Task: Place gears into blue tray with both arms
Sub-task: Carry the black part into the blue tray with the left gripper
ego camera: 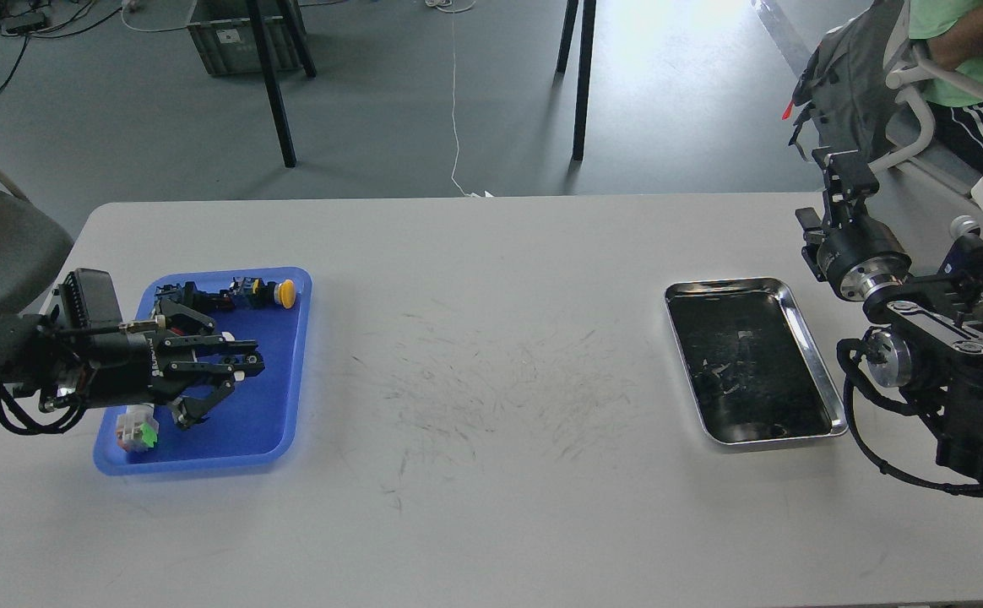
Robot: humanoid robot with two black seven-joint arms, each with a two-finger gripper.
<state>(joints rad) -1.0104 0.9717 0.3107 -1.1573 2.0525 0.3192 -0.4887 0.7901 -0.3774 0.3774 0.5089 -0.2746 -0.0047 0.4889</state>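
Left gripper (234,371): fingers nearly closed, over blue tray (293,371).
Right gripper (842,181): wide open, empty, beyond table's right edge.
Blue tray: yellow-capped switch (276,292), green-capped switch (138,431).
Steel tray (804,338): contents indistinct.

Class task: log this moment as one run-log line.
left gripper: nearly closed, over blue tray | right gripper: raised beside steel tray, wide open, empty | gears: not visible

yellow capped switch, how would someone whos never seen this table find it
Start at the blue tray on the table's left end, under the left gripper. Look to its far right corner: the switch lies there on its side. Its round yellow cap sets it apart from the green-capped one at the near left corner.
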